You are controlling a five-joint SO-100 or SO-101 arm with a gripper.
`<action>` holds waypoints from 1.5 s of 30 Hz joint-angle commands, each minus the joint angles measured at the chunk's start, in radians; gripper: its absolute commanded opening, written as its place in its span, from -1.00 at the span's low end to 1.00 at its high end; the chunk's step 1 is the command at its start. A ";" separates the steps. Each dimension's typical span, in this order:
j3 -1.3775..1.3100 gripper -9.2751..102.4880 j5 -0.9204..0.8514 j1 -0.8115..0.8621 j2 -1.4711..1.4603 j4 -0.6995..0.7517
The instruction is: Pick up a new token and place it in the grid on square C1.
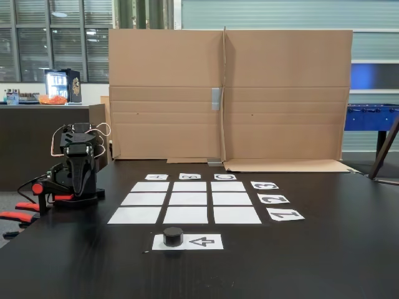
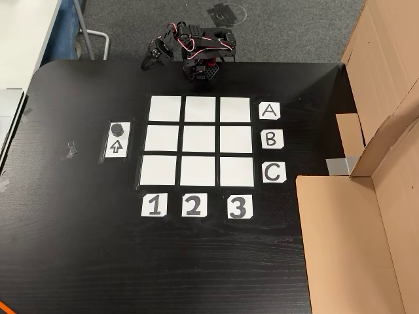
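The arm sits folded at the edge of the black bench [image 2: 78,261], and its jaws [image 1: 80,177] hang pointing downward above the base in the fixed view; whether they are spread or pressed together cannot be told from either picture, and nothing shows between them. In the other view the folded arm [image 2: 200,49] lies at the top edge of the bench, with red and white wires looping over it. Just beside its base begins the grid [image 2: 200,140] — nine white rectangles with dark gaps, all of them bare. In the other view the labels A, B, C run down the grid's right side and 1, 2, 3 along its lower edge, so square C1 [image 2: 158,170] is the lower left corner rectangle there; in the fixed view it is the near right one [image 1: 237,215]. The token [image 1: 173,236] stands upright on one end of a small white arrow sheet [image 1: 202,242], well apart from the jaws and apart from the grid — in the other view it lies left of the grid [image 2: 117,129], beside the middle row, on the sheet's end nearer the arm. A cardboard screen [image 1: 230,93] stands along the bench's far side in the fixed view, one flap lying flat.
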 commanded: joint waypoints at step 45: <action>-0.825 -0.49 -0.012 -0.239 -0.818 -0.061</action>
